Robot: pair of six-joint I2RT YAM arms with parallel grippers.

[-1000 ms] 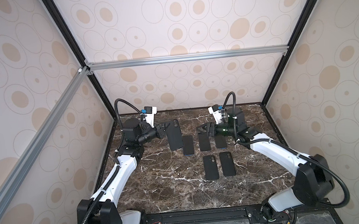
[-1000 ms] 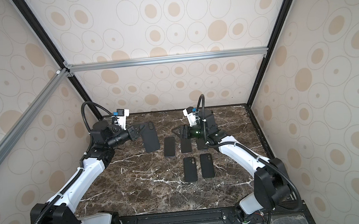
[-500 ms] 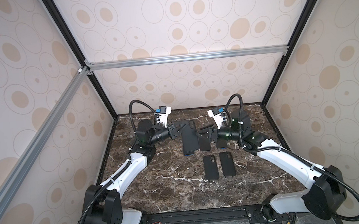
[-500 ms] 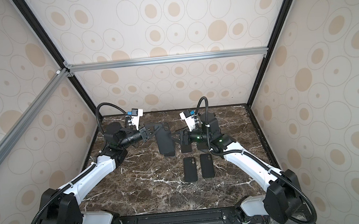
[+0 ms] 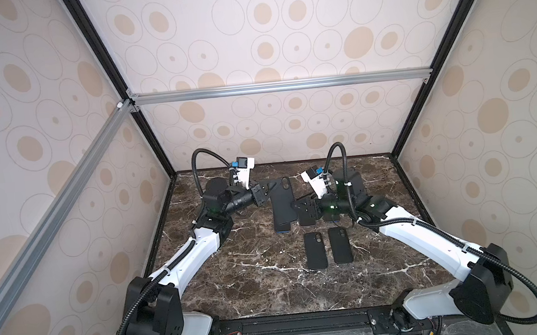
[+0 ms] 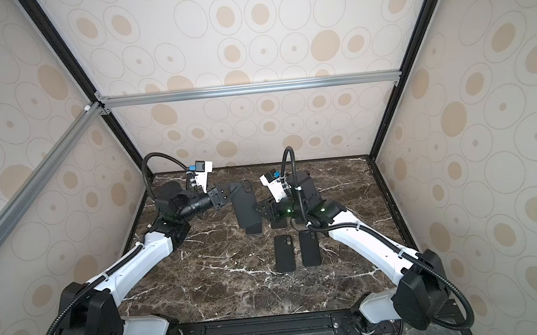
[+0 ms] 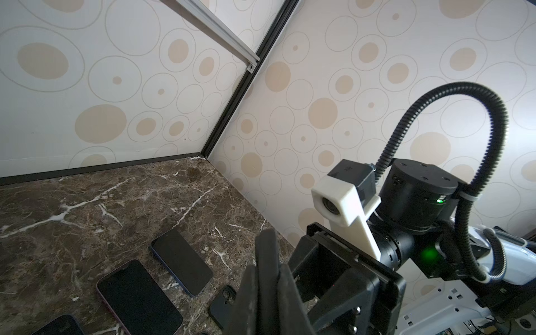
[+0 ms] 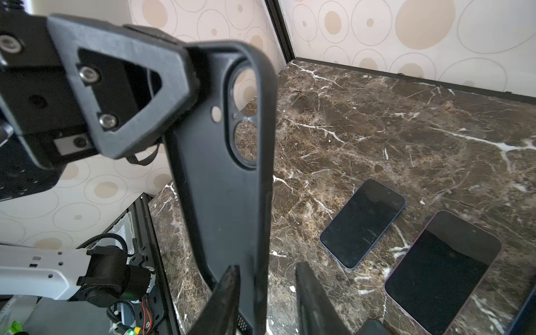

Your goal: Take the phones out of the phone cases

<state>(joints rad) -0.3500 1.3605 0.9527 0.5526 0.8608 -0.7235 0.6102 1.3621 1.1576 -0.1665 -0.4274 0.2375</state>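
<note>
My left gripper is shut on the top corner of a black phone case, holding it upright above the back of the table in both top views. In the right wrist view the wall and marble show through the case's camera cutouts, and no phone shows inside it. My right gripper straddles the case's lower edge. One finger lies against the case and the other stands apart from it, so the jaws are open. In the left wrist view the case shows edge-on between that gripper's fingers.
Bare phones lie screen-up on the marble under the held case, a blue-edged one and a larger one. Two black cases lie back-up nearer the front. The enclosure's walls stand close behind both arms.
My left arm has carried the case from the left toward the middle. My right gripper has moved in on the case's lower edge and its jaws have narrowed.
</note>
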